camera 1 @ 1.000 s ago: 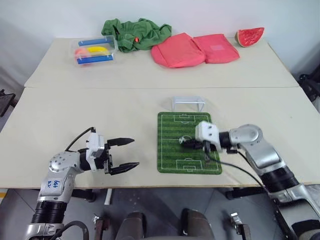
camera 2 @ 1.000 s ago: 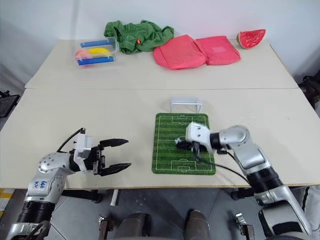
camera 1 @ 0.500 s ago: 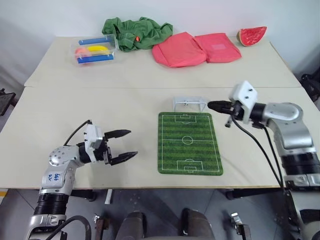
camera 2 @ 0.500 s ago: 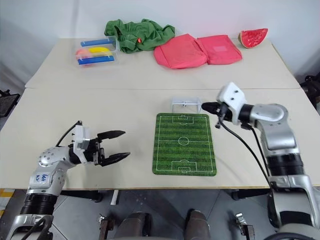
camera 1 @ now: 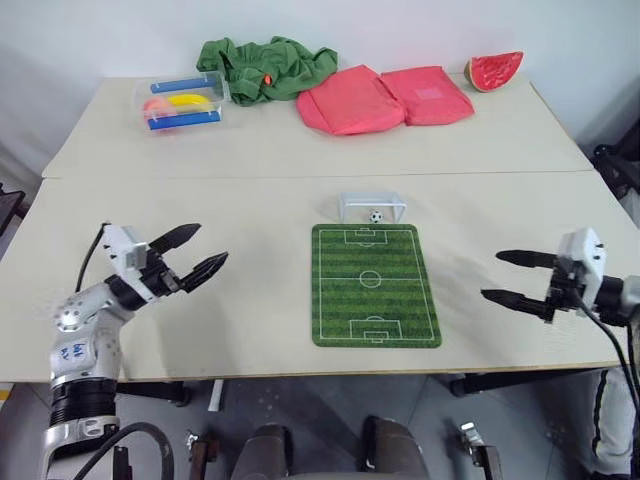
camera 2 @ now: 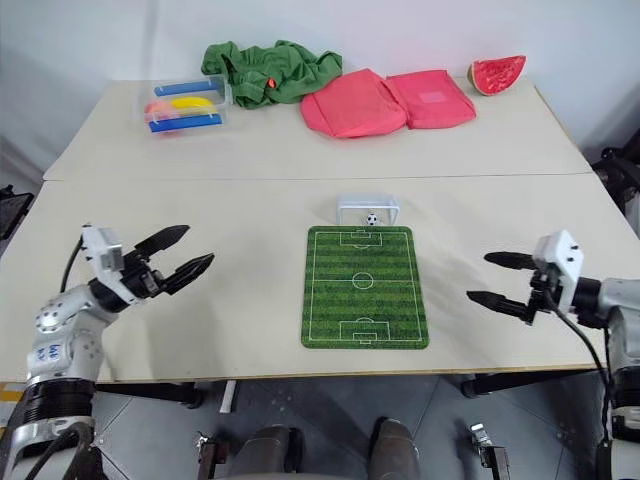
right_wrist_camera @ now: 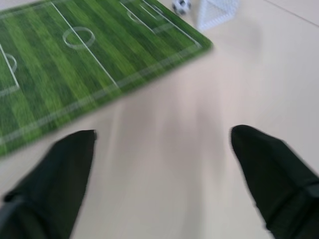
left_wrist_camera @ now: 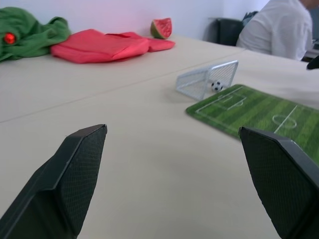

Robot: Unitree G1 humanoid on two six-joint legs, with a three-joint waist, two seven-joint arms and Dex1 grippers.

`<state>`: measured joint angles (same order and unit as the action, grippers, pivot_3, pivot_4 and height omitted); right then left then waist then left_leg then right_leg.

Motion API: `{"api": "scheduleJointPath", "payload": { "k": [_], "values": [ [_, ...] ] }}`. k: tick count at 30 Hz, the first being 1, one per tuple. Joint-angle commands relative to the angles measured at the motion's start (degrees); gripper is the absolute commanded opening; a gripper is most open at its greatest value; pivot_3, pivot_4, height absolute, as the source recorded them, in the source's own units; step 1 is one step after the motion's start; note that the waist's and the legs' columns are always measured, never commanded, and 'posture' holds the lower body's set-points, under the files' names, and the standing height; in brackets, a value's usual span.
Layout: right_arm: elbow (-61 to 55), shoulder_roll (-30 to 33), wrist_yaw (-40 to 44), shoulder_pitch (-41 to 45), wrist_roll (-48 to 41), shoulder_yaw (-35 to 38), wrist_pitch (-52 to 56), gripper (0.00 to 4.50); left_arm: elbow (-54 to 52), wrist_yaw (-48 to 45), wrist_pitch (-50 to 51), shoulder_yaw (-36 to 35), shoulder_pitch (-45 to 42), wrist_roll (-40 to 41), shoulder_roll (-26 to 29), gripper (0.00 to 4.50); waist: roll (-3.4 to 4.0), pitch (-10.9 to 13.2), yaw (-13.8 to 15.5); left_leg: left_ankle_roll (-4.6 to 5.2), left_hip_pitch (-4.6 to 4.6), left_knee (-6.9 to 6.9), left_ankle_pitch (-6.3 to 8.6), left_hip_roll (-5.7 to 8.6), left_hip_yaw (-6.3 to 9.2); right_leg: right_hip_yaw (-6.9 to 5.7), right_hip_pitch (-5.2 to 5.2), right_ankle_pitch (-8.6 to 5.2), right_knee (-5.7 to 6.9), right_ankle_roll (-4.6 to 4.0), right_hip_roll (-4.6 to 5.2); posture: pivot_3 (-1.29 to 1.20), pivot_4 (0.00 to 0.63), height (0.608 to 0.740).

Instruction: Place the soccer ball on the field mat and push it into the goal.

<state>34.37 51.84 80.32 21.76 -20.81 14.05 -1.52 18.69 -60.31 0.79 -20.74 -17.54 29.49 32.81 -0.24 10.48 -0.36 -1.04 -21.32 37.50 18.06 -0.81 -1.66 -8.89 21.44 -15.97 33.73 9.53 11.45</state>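
The beige surface (camera 1: 250, 300) carries the field mat (camera 1: 375, 285) lying flat at its middle, long axis running away from the robot, with the goal (camera 1: 371, 207) just beyond its far short edge. The left gripper (camera 1: 195, 252) and right gripper (camera 1: 515, 277) hover on either side of the mat, both well apart from it, jaws spread wide and holding nothing. The soccer ball (camera 1: 375, 215) sits inside the goal mouth, so the task looks complete; no further push seems needed.
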Motion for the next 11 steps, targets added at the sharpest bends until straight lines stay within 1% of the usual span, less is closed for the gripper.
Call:
{"api": "scheduleJointPath", "payload": {
  "k": [1, 6, 11],
  "values": [
    [5.03, 1.95, 1.08, 1.94, 0.34, 1.72, -4.15, 4.47, 1.87, -3.36, -1.74, -2.49, 0.71, 2.18, 1.47, 4.50, 0.00, 0.00, 0.03, 0.00, 0.00, 0.01, 0.00, 0.00, 0.00, 0.00, 0.00, 0.00, 0.00, 0.00, 0.00, 0.00, 0.150, 0.740],
    [10.18, 2.42, 0.69, 4.54, 0.89, 1.74, -6.34, 4.47, 2.21, -5.48, -1.30, -3.21, 1.48, 3.00, 1.95, 4.50, 0.00, 0.00, 0.03, 0.00, 0.00, 0.09, 0.00, -0.02, -0.02, 0.03, -0.01, 0.00, 0.03, 0.00, 0.00, 0.00, 0.150, 0.740],
    [10.19, 2.12, -0.83, 4.25, 1.29, 1.83, -6.68, 4.47, 1.16, -4.80, 0.42, -3.18, 2.60, 2.98, 2.55, 4.50, 0.00, 0.00, 0.15, 0.00, -0.01, 0.09, 0.00, -0.02, -0.02, 0.03, -0.02, 0.00, 0.03, 0.00, 0.00, 0.00, 0.150, 0.740]
  ]
}}
